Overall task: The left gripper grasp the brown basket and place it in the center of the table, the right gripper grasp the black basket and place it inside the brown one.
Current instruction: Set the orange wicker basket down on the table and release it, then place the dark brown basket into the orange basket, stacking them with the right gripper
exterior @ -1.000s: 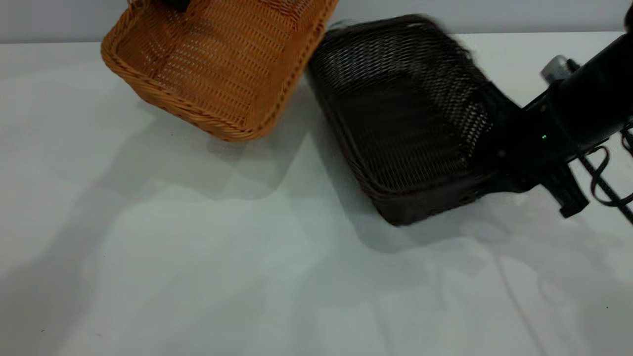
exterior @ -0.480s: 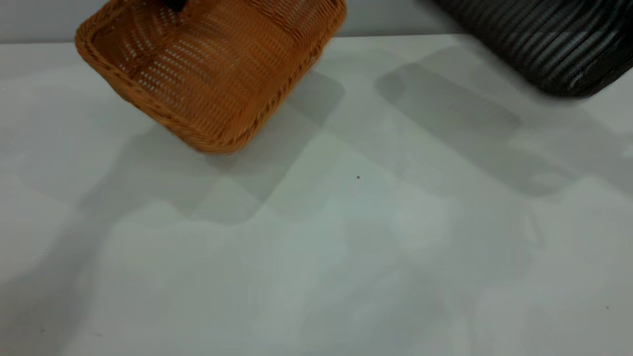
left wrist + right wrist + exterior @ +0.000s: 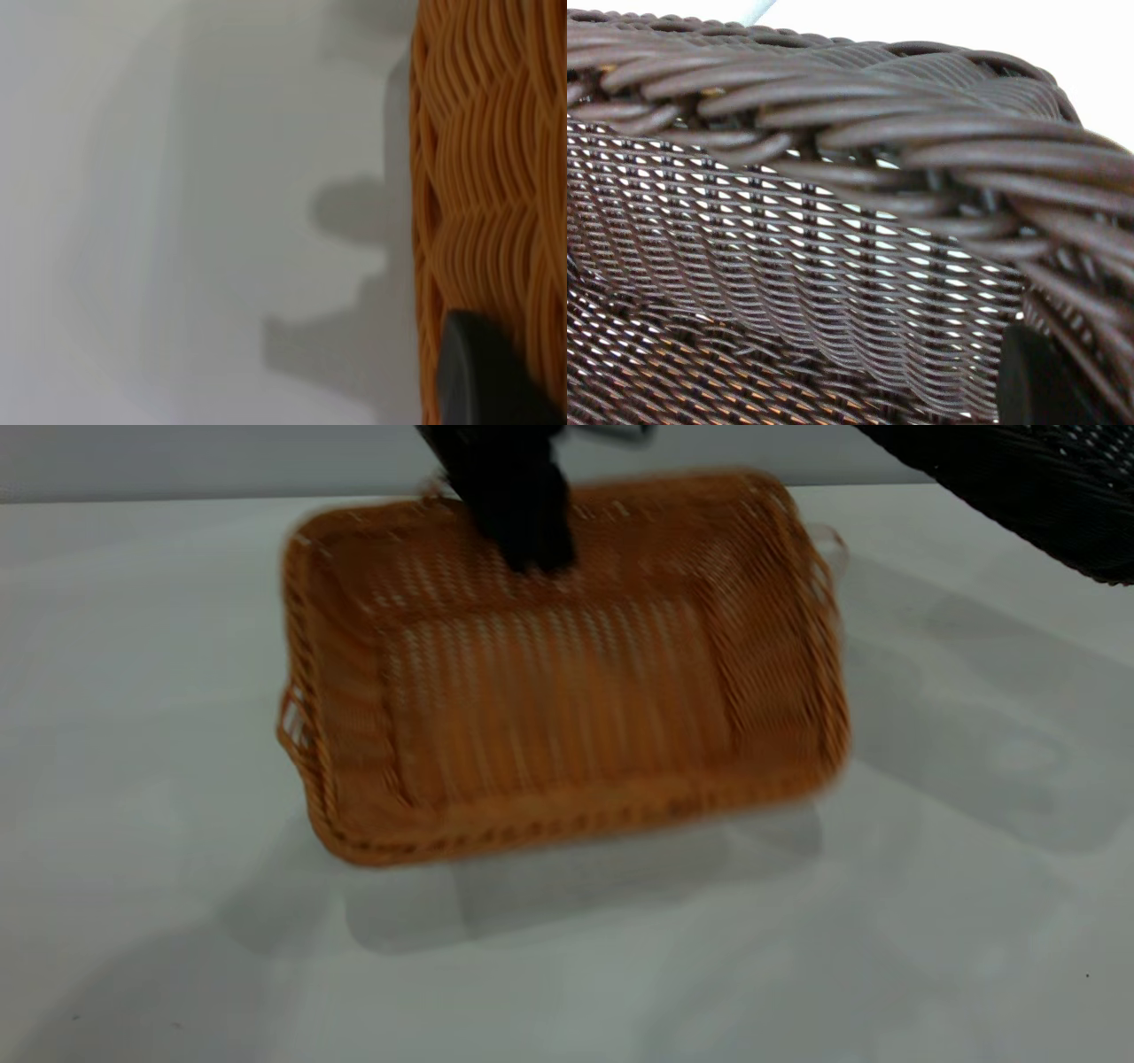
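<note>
Motion blur smeared the brown basket at the middle of the table, its hollow bare. My left gripper gripped its far rim, fingers closed on the wicker. Only a corner of the black basket showed, cut off at upper right, raised off the tabletop; I could not see my right gripper outright, though one dark fingertip pressed its weave.
</note>
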